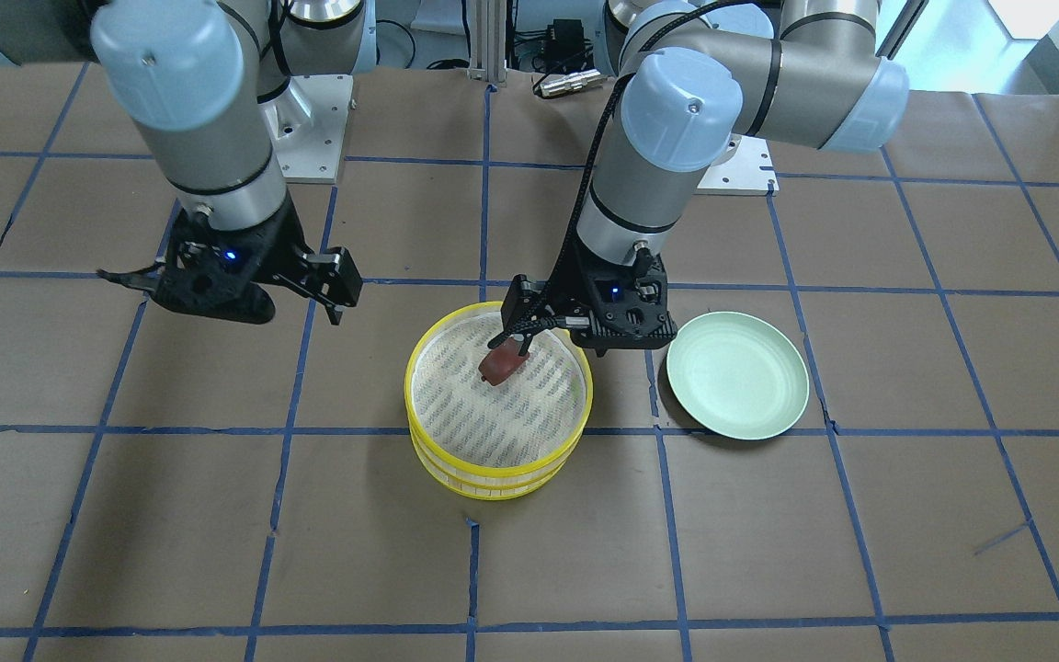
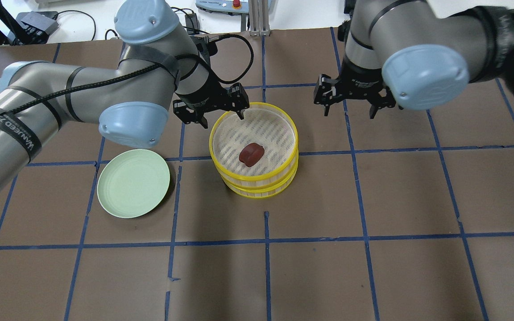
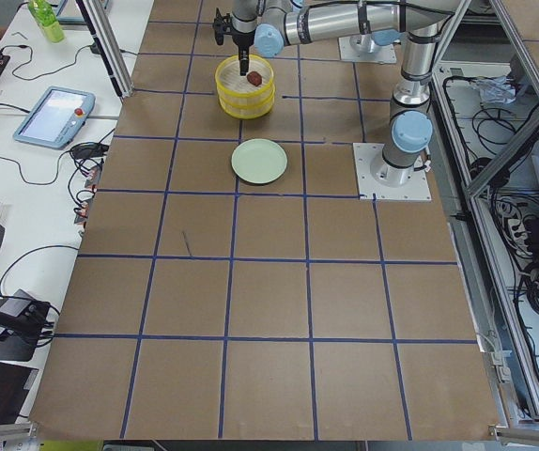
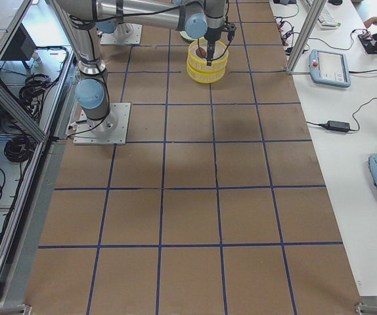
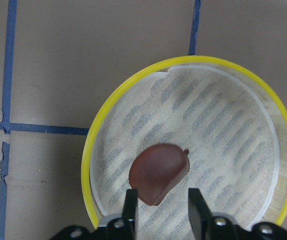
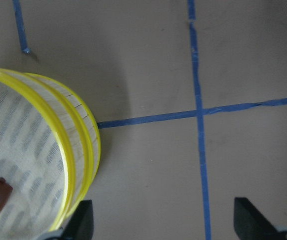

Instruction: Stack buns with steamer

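Observation:
Two yellow-rimmed steamer trays [image 2: 257,189] stand stacked near the table's middle. A glossy reddish-brown bun [image 2: 251,154] lies on the mesh of the top tray [image 5: 91,150]. The white bun is hidden. My left gripper [image 5: 162,207] hangs open just above the brown bun [image 5: 158,172], its fingers either side of the bun's near edge; it also shows in the front view [image 1: 518,342]. My right gripper [image 2: 348,111] is open and empty, above the table beside the steamer [image 6: 78,145].
A pale green plate [image 2: 133,183] lies bare on the table on my left of the steamer, on the right in the front view [image 1: 737,374]. Brown paper with blue tape lines covers the table. The arm bases stand at the back.

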{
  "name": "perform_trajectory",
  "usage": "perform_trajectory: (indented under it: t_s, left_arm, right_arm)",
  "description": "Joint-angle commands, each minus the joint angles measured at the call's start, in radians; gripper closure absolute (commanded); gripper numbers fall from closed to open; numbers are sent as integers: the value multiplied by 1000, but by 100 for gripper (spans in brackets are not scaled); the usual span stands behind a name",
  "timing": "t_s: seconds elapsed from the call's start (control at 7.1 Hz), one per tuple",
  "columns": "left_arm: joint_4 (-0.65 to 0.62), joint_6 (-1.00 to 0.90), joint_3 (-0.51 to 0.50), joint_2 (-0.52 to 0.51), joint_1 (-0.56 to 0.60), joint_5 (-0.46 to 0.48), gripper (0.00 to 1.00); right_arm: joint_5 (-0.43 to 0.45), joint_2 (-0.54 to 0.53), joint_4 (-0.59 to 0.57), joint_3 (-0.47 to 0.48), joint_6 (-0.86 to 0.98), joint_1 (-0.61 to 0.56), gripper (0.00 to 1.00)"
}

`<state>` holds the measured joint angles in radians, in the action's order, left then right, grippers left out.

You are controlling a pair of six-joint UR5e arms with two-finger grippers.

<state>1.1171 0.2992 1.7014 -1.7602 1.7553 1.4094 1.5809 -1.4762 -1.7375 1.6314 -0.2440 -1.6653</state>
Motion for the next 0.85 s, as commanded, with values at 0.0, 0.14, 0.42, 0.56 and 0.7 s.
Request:
perform_trajectory:
  t_s: [0.0,0.14,0.42,0.56,0.7]
  left_arm:
    - [137,-194,-25,68,-113,6,0]
    - [262,-306,-46,118,-204,10,0]
    - [522,-325,-104,258,-310,67,0]
    - [536,-333,-86,272,-297,186,0]
    - [532,-337,-88,268,-292,159,0]
  right_arm:
    - [-1,-113,93,-2,5,25,0]
    - [-4,-113,139,-18,8,27,0]
    - [-50,-111,208,-51,113,39,0]
    - [-52,-111,207,-53,120,41,0]
    - [-50,-111,205,-51,120,41,0]
